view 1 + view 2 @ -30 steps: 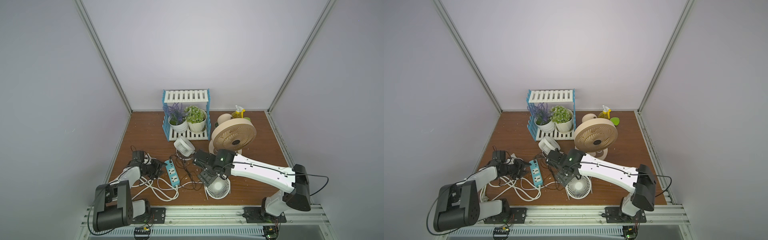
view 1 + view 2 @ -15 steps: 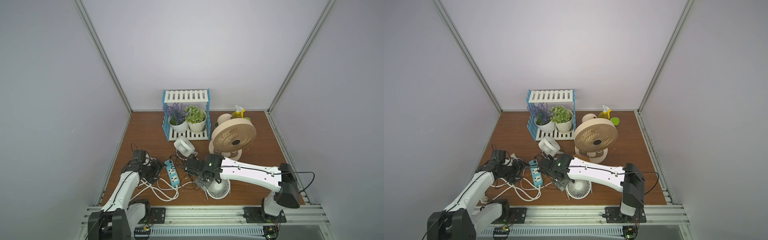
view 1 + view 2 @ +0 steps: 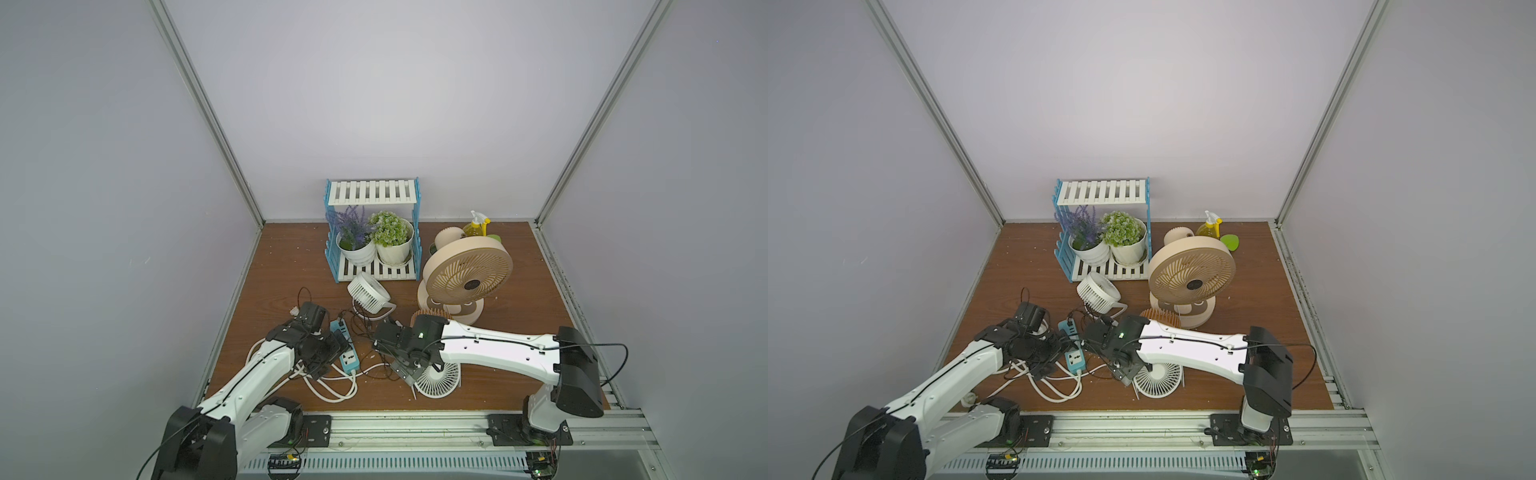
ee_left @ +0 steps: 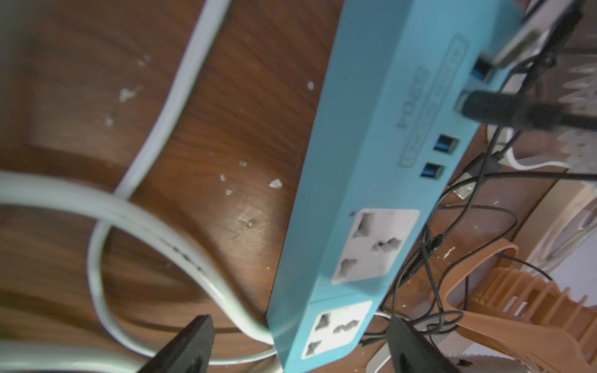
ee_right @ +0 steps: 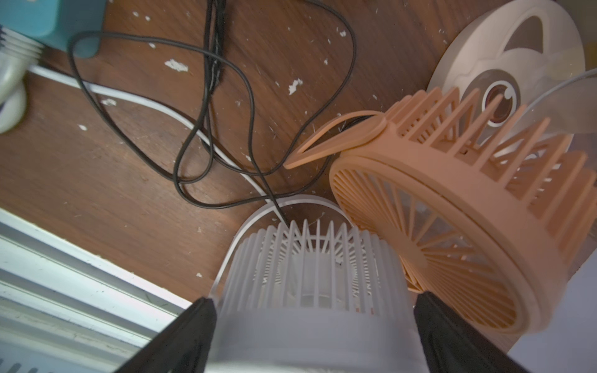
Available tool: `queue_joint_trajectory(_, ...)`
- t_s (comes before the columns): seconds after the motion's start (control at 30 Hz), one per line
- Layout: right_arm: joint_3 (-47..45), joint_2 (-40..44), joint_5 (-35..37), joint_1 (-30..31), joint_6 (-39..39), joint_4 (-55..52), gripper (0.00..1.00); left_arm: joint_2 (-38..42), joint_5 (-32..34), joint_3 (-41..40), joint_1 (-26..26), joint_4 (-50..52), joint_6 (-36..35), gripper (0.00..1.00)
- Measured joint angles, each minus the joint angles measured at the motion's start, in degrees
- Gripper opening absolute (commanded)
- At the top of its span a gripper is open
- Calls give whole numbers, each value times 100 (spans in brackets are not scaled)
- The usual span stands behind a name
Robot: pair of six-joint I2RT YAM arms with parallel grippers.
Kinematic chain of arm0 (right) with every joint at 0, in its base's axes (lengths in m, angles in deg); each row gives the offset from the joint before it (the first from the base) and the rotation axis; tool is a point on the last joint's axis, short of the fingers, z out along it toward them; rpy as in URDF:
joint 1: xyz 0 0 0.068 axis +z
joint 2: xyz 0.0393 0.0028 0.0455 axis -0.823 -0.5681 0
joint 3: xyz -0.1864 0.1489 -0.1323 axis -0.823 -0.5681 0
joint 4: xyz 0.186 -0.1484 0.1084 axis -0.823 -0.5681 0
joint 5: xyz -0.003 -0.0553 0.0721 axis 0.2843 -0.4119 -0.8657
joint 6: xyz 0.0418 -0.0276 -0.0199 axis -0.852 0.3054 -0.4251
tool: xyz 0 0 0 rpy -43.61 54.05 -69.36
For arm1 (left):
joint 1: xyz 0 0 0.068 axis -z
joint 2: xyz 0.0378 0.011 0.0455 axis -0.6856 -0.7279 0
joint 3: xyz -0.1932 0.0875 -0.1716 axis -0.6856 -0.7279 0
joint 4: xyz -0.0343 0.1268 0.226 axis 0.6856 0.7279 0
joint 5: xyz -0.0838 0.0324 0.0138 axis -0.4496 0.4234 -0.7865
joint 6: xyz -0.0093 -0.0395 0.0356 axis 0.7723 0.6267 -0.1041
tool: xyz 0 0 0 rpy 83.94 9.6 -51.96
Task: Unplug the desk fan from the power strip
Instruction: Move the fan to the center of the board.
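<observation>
The teal power strip [image 3: 348, 358] [image 3: 1074, 356] lies at the front left of the brown table. In the left wrist view a black plug [image 4: 504, 108] and a silver plug [image 4: 520, 42] sit in the USB end of the power strip [image 4: 365, 181]. My left gripper [image 4: 300, 345] [image 3: 331, 353] is open and straddles the strip's socket end without touching it. My right gripper [image 5: 311, 336] [image 3: 405, 370] is open wide around a small white desk fan [image 5: 310, 290] [image 3: 436, 380] lying face up. That fan's black cord [image 5: 252, 106] loops towards the strip. Which plug is its own I cannot tell.
An orange fan [image 5: 452, 226] [image 3: 430, 318] lies against the white one. Behind stand a large beige fan [image 3: 469, 274], another small white fan [image 3: 368, 293], a blue-white shelf [image 3: 374, 195] with two plant pots and a spray bottle [image 3: 478, 224]. The thick white cord [image 3: 332, 384] coils at the front.
My left arm has moved right to the strip and its jaws have opened. My right arm has swung left and down over the white fan, jaws opening wider.
</observation>
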Motion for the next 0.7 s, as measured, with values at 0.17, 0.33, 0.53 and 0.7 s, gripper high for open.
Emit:
queue_joint_trajectory(0.17,-15,9,-7,0,-57,122,99,-557,186,354,127,-144,-131,72)
queue_joint_trajectory(0.33,-129,-4,-15,0,-146,273,99,-988,245,413,138,-382,-223,65)
queue_joint_trajectory(0.53,-372,7,98,0,-334,186,98,-1121,201,470,146,-516,-380,57)
queue_joint_trajectory(0.7,-992,503,234,0,-616,-35,99,-1150,229,505,144,-522,-492,52)
